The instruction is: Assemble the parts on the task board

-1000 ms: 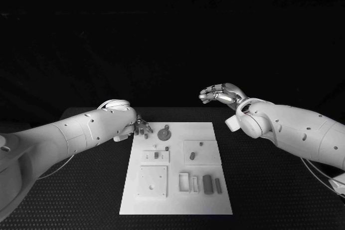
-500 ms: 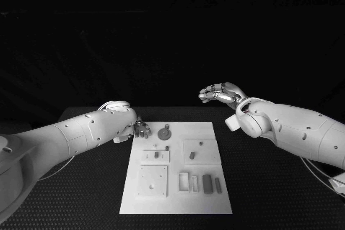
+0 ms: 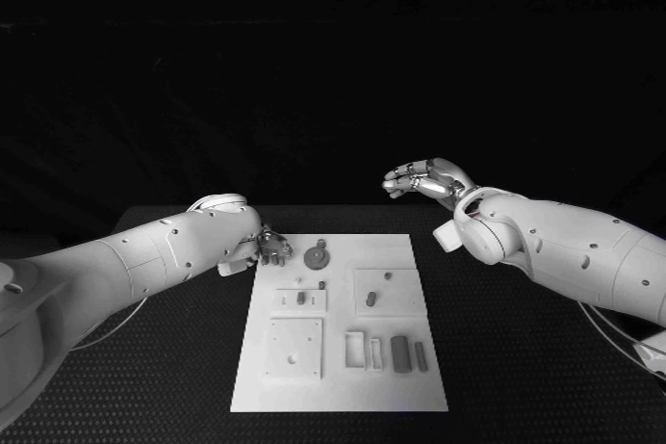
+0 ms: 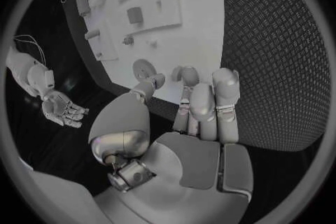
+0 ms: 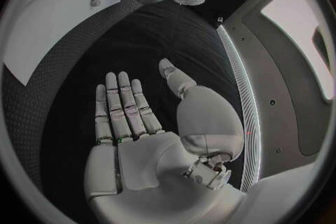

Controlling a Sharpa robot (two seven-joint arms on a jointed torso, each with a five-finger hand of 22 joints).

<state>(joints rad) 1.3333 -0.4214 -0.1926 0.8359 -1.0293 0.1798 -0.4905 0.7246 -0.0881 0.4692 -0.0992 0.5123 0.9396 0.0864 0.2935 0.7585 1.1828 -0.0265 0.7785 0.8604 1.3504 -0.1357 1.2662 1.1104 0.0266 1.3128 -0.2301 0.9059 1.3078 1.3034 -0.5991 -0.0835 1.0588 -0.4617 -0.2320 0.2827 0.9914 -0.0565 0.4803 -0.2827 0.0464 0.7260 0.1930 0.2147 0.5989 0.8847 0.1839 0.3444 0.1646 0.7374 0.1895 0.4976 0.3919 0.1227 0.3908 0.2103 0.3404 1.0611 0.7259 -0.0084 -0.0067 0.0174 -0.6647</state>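
Black textured table [image 3: 527, 367] carries the white task board [image 3: 340, 386] at centre frame, unmoved since a second ago. The left hand [image 3: 269, 247] has crept slightly toward the board's upper-left corner, fingers apart and empty, beside the round gear-like part [image 3: 318, 259]. The right hand [image 3: 423, 183] stays raised upper right, open, holding nothing.

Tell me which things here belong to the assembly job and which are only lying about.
Belonging to the job: task board; round gear-like part; small parts on the board; left hand, at the board's far left corner.

Not in use now: right hand, open, empty, raised beyond the board; black table.
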